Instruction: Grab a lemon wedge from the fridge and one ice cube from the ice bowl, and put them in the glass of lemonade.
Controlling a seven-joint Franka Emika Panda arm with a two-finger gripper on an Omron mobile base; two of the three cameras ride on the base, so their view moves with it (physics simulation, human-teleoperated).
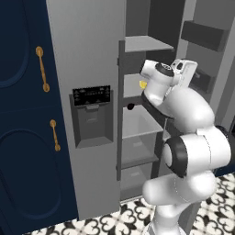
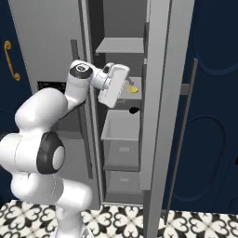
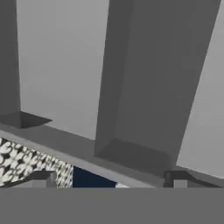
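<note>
The tall grey metallic two-door fridge (image 1: pixel 87 59) is seen with its right door swung open, the white arm's gripper (image 3: pixel 109 179) is held wide open and empty inside it, and the tiny bright yellow lemon wedge (image 2: pixel 133 89) lies on a middle shelf just beside the gripper.

Fridge (image 1: pixel 87 55) open, cabinets (image 1: pixel 23 114) to its left. Lemon wedge (image 2: pixel 133 89) on mid shelf (image 2: pixel 135 95) inside, drawers (image 2: pixel 122 148) below, gripper (image 2: pixel 126 88) just beside wedge.

Open fridge (image 1: pixel 92 55) shelf (image 2: pixel 132 95) (grey, mid-height), lemon wedge (image 2: pixel 133 89) lying on it
</note>
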